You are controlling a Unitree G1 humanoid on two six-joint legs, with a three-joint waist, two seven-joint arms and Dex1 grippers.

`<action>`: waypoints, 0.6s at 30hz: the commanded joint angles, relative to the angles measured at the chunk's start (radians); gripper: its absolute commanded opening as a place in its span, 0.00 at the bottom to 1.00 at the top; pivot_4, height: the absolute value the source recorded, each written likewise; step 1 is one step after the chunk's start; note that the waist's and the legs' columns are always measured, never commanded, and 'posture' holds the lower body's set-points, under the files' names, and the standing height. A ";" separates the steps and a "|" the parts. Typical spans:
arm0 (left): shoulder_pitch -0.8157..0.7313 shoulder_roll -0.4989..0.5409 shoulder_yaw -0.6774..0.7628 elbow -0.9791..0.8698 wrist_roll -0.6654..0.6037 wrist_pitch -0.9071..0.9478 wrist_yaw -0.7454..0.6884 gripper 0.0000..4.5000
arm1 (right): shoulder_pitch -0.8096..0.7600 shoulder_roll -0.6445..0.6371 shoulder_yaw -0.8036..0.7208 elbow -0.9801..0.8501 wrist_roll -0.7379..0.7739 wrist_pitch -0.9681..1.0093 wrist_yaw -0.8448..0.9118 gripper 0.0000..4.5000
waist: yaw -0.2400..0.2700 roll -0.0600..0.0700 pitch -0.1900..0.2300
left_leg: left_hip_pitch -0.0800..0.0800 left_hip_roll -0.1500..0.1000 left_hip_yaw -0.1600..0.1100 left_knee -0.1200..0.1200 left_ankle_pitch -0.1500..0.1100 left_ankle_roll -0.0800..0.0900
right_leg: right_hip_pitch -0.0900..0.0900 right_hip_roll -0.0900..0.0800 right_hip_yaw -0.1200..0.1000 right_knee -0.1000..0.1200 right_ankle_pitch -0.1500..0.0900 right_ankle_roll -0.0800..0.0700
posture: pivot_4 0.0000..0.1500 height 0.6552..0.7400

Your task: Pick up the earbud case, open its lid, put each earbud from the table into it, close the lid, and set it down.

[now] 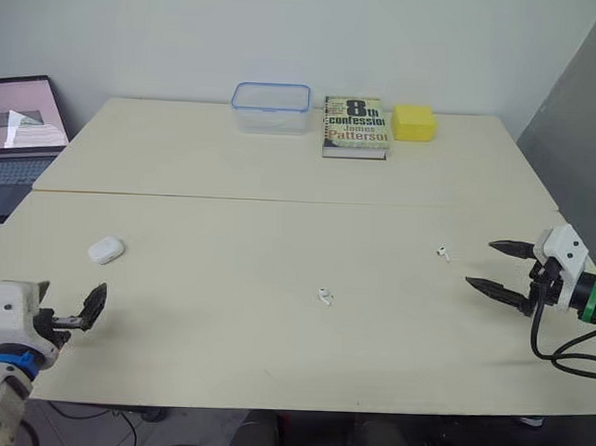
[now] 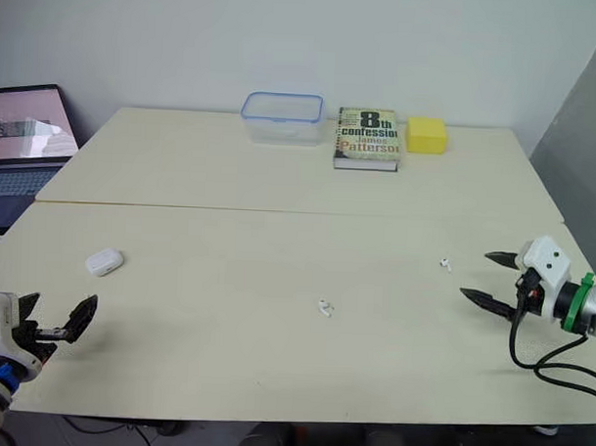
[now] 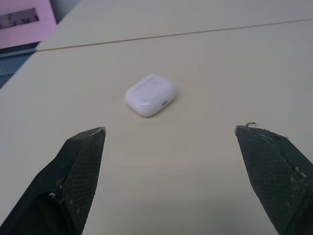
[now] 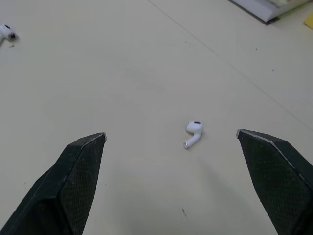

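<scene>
Case (image 1: 106,250) lies shut on the table's left side, straight ahead of the left gripper (image 3: 168,129), centred on its wide, empty gap. Left arm is far nearer. Right gripper (image 1: 480,264), also wide, faces one earbud (image 1: 441,252); second earbud (image 1: 325,296) sits mid-table.

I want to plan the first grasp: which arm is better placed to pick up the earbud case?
Left, probably. The earbud case lies on the left of the table, just ahead of the open left gripper. The open right gripper is far across it, facing an earbud.
</scene>
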 commanded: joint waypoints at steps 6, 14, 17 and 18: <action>-0.315 -0.168 -0.027 0.008 0.051 0.158 0.427 0.99 | -0.185 0.036 0.110 -0.221 0.109 0.150 0.015 1.00 | 0.003 -0.001 0.000 | -0.001 -0.001 -0.001 0.001 0.000 0.000 | 0.000 0.002 -0.001 0.000 0.003 0.005 | 1.00 1.00; -0.567 -0.207 -0.021 0.267 0.084 0.162 0.625 0.99 | -0.300 0.117 0.203 -0.311 0.156 0.238 -0.002 1.00 | 0.005 -0.003 0.000 | -0.010 -0.002 -0.003 0.008 0.000 0.000 | -0.005 0.004 -0.002 0.000 0.006 0.009 | 1.00 1.00; -0.606 -0.196 -0.038 0.338 0.091 0.163 0.640 0.99 | -0.310 0.123 0.220 -0.324 0.158 0.252 0.004 1.00 | 0.005 -0.003 0.000 | -0.012 -0.002 -0.002 0.010 0.000 0.000 | -0.006 0.004 -0.002 -0.001 0.007 0.010 | 1.00 1.00; -0.622 -0.191 -0.043 0.364 0.091 0.167 0.640 0.99 | -0.314 0.126 0.225 -0.326 0.159 0.254 0.004 1.00 | 0.005 -0.003 0.000 | -0.012 -0.002 -0.002 0.010 0.000 0.000 | -0.006 0.004 -0.003 -0.001 0.007 0.011 | 1.00 1.00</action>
